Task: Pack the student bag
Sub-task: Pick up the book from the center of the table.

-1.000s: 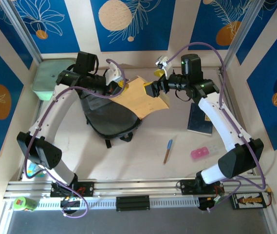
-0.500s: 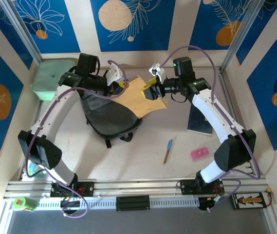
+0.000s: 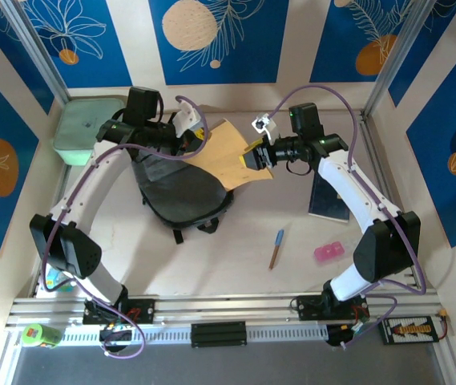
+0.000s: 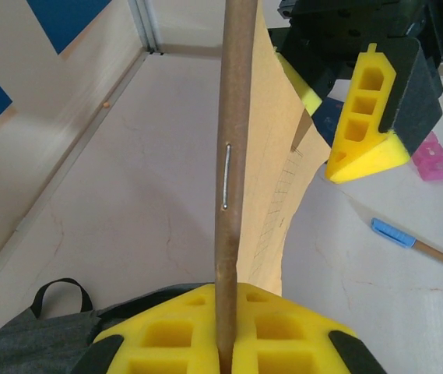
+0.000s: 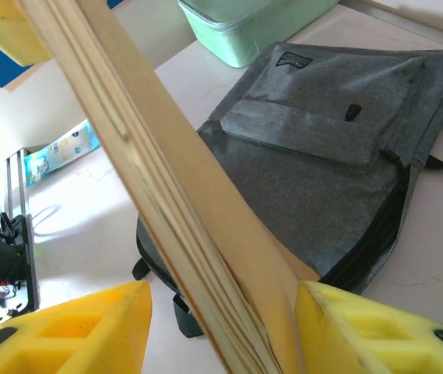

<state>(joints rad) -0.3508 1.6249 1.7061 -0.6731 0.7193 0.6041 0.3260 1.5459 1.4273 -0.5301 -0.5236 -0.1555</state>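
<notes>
Barely started: nothing visibly packed yet.
Left gripper (image 3: 199, 140) clamps the notebook (image 3: 226, 159) just above the bag (image 3: 175, 192) lying on the table (image 3: 211, 265); right gripper (image 3: 253, 157) straddles it, jaws apart. Pen (image 3: 276, 249), pink case (image 3: 329, 252) and dark book (image 3: 329, 197) wait.

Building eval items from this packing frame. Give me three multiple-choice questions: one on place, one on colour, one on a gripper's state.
1. Where is the dark blue booklet relative to the backpack? A inside it; B on top of it; C on the table to its right.
2. What colour is the small case beside the pencil? A pink; B green; C white.
3. The left gripper is: A open; B shut on the brown exercise book; C shut on nothing.
Answers: C, it lies flat on the table; A, plainly pink from above; B, yellow pads clamp the book's stapled spine.
</notes>
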